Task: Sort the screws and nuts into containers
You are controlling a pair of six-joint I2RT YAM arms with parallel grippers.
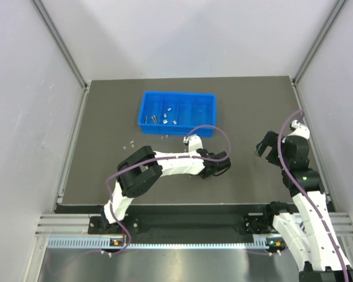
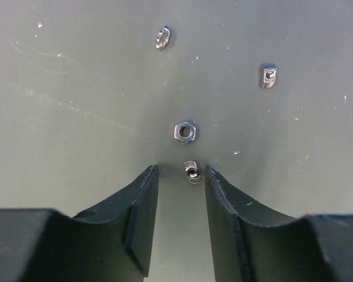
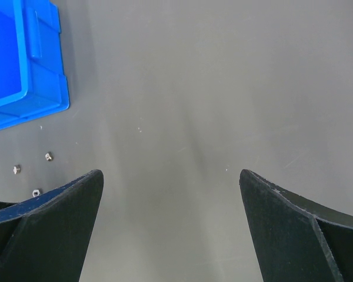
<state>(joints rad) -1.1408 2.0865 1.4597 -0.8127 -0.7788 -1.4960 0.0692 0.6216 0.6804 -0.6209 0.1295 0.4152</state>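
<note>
The blue tray sits at the back middle of the table, with several small metal pieces in its left compartments. My left gripper is open and low over the mat, with a tiny ribbed nut lying between its fingertips, nearer the right one. A hex nut lies just beyond. Two more small pieces lie farther off. In the top view the left gripper is in front of the tray's right end. My right gripper is wide open and empty.
Loose pieces lie on the mat in front of the tray and to its left. The right wrist view shows the tray corner and three tiny pieces near it. The right gripper hovers at the table's right side.
</note>
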